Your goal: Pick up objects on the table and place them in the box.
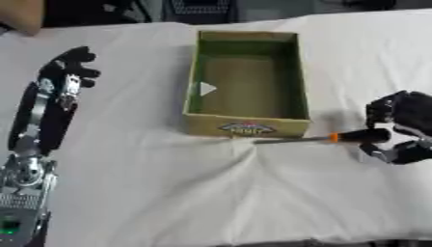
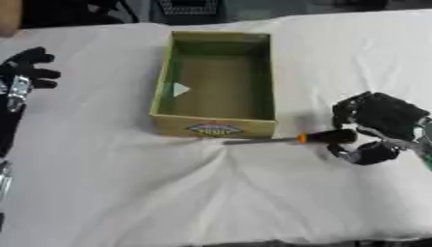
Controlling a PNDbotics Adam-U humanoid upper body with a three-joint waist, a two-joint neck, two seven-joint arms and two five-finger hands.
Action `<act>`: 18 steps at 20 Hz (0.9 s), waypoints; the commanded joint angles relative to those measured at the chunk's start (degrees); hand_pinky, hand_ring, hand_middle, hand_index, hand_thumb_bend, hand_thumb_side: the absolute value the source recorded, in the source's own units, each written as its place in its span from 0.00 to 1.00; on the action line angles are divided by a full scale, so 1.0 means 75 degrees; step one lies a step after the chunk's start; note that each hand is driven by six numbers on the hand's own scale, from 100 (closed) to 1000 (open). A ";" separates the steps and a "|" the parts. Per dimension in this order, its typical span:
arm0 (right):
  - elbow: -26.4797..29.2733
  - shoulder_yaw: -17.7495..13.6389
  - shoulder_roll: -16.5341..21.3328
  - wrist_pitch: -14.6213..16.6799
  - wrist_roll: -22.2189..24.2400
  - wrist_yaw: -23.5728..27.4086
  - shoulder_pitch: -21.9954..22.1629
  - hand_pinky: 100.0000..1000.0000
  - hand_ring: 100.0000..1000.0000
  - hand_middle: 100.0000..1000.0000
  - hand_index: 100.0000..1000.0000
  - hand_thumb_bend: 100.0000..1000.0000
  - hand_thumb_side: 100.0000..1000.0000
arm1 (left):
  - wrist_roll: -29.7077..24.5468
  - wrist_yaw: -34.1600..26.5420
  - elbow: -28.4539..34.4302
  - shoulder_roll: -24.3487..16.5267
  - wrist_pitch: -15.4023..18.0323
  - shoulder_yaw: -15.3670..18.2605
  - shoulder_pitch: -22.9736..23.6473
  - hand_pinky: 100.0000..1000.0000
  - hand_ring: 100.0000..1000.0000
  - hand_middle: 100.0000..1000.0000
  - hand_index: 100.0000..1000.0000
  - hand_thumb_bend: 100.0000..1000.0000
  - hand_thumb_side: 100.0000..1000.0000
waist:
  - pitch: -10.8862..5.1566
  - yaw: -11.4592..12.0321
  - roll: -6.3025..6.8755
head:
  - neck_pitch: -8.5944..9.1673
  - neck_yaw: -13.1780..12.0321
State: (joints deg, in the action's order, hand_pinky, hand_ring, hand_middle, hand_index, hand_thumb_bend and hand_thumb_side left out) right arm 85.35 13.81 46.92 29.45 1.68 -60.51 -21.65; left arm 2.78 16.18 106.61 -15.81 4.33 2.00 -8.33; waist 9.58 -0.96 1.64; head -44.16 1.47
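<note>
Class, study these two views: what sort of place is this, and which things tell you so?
Probably a robot test bench, not a home: a table under a white cloth, one open cardboard box, and a screwdriver in the right hand.

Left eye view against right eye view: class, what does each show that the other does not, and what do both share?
Only the left eye view shows the left arm's silver lower part with a green light. Only the right eye view shows more of the right hand and its wrist. Both share the open green-lined cardboard box, the white cloth, the black-handled screwdriver with an orange collar, and the black left hand.
</note>
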 commanded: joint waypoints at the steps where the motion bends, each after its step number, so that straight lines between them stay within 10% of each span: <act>1: 0.0359 -0.0264 0.0283 -0.0083 -0.0144 0.0192 0.0018 0.32 0.43 0.37 0.41 0.08 0.39 | -0.0006 -0.0017 0.0172 -0.0069 -0.0002 0.0023 -0.0035 0.67 0.69 0.76 0.88 0.01 1.00 | -0.0077 -0.0020 -0.0004 | 0.0006 -0.0050; 18: 0.2093 -0.1031 0.0669 -0.0809 -0.0233 0.1534 0.0413 0.30 0.40 0.28 0.40 0.11 0.41 | 0.0021 -0.0001 0.0182 -0.0080 -0.0022 0.0043 -0.0023 0.67 0.70 0.76 0.88 0.01 1.00 | -0.0068 -0.0085 0.0003 | 0.0006 -0.0116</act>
State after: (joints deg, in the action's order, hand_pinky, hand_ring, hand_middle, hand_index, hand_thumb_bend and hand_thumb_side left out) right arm 99.84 7.26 49.72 23.85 0.02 -49.93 -18.32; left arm 2.89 16.18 106.61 -15.81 4.22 2.01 -8.31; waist 9.63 -1.52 1.78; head -44.16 0.93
